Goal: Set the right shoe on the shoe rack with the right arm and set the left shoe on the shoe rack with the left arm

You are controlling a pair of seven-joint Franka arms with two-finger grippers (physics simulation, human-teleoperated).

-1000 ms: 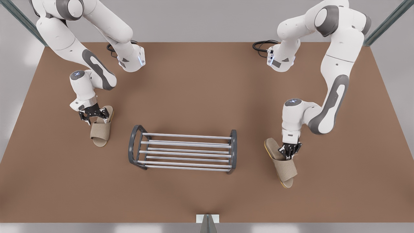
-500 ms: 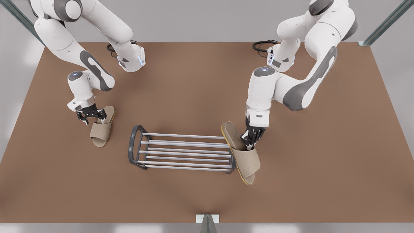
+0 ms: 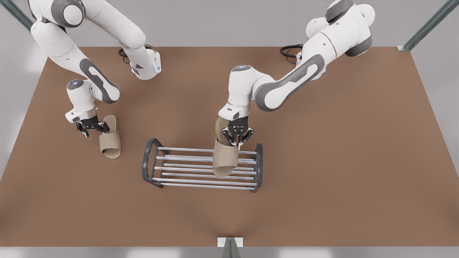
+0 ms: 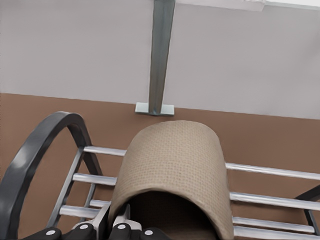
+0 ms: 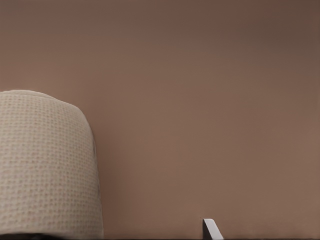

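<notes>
The shoe rack (image 3: 147, 161) stands mid-table, its dark end frame (image 4: 35, 150) and silver bars also in the left wrist view. The arm on the front view's right carries my left gripper (image 3: 237, 139), shut on the side edge of the left shoe (image 3: 225, 159), a beige slipper (image 4: 175, 160) held toe-forward over the rack's bars. I cannot tell whether it touches them. At the front view's left, my right gripper (image 3: 90, 127) is low beside the heel of the right shoe (image 3: 110, 141), which lies on the table (image 5: 45, 165). Its fingers are open; one fingertip (image 5: 210, 228) is bare.
The brown table (image 3: 322, 179) stretches wide around the rack. Black cables (image 3: 290, 50) lie near both arm bases at the back. A metal post (image 3: 230, 247) stands at the table's front edge, also seen beyond the rack (image 4: 160, 55).
My left gripper has carried the left shoe from the front view's right side to above the rack and turned it straight. My right gripper drifted a little left, and the right shoe shifted slightly with it.
</notes>
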